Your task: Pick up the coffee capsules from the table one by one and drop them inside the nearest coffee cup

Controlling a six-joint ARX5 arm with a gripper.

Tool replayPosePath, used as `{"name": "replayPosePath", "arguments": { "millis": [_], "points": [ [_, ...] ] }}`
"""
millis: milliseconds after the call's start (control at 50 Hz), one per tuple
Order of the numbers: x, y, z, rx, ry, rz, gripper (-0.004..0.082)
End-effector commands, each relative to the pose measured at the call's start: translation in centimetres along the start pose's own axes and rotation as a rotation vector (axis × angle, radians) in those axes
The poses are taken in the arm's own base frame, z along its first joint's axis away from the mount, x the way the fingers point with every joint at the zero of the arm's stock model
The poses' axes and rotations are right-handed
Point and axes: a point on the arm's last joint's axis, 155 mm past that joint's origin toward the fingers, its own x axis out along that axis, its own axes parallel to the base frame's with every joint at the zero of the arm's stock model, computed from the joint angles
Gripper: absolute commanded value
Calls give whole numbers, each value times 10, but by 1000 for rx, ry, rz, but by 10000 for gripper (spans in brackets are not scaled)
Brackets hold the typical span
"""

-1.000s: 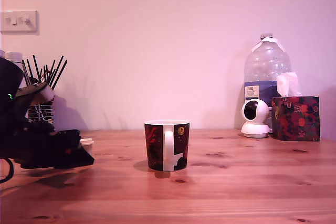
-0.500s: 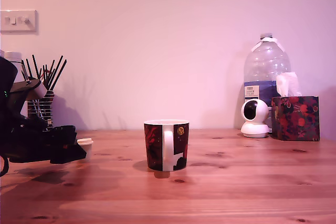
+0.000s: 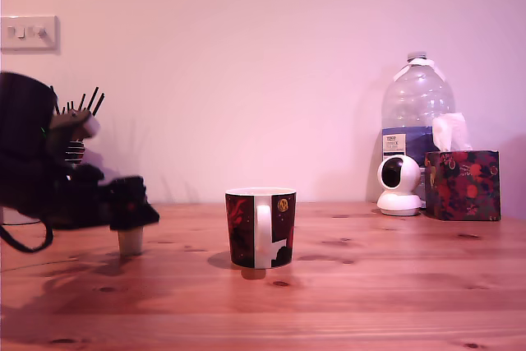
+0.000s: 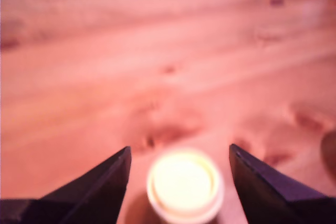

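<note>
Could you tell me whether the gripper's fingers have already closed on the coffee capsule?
No; in the wrist view the fingers stand apart on either side of the coffee capsule, with gaps showing.

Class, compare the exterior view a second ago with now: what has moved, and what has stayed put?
The gripper has risen and shifted toward the exterior view's right, now hanging above the coffee capsule, jaws open either side of it in the wrist view, not gripping. The capsule stays on the table; the coffee cup is unmoved.

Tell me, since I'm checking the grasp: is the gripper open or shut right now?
Open. In the wrist view the gripper has its jaws spread on either side of the coffee capsule, with visible gaps.
</note>
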Motion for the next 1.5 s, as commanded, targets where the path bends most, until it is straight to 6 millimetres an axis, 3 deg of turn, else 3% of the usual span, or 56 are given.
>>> {"name": "replayPosePath", "arguments": {
  "millis": [0,460,700,920,1220,1480],
  "points": [
    [6,0,-17,-1,42,-7,541],
    [9,-1,-23,-2,64,-10,524],
    [7,-5,-24,-7,82,-26,299],
    [2,-13,-27,-18,119,-66,214],
    [-13,-28,-14,-16,158,-130,210],
    [-42,-46,5,58,202,-201,210]
  ]
}}
